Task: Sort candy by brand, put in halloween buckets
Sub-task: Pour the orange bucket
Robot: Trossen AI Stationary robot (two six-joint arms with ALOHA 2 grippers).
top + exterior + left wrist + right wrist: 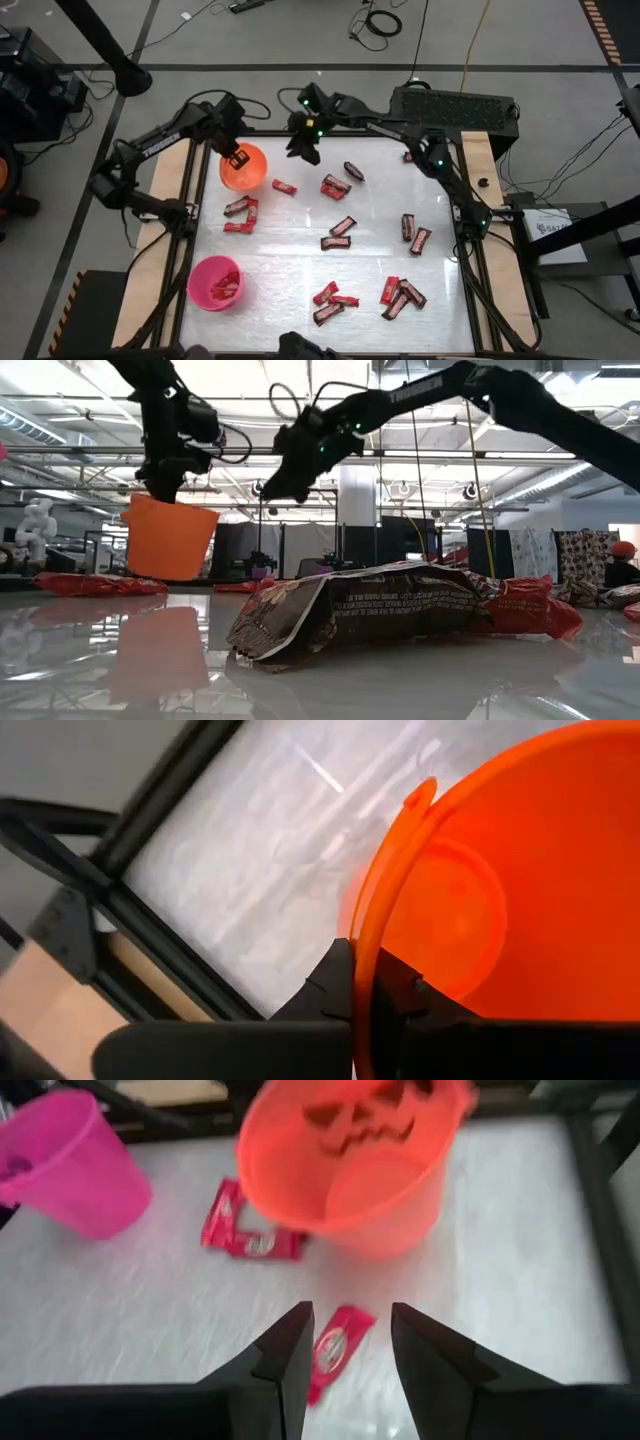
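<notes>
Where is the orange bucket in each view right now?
High view: orange bucket upper left, left tool shut on its rim.
Low view: lifted, at left.
Left wrist view: fills the right side.
Right wrist view: top centre.
Shared landmark: pink bucket, also in right wrist view.

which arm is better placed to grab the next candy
Right. Its gripper hangs open with nothing between the fingers, a red candy bar below it. The left gripper is shut on the orange bucket's rim.

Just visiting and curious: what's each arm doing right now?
Left end effector shut on orange bucket rim, bucket lifted. Right end effector open, empty, above a red candy near that bucket. Pink bucket holds some candy. Nothing blocking.
</notes>
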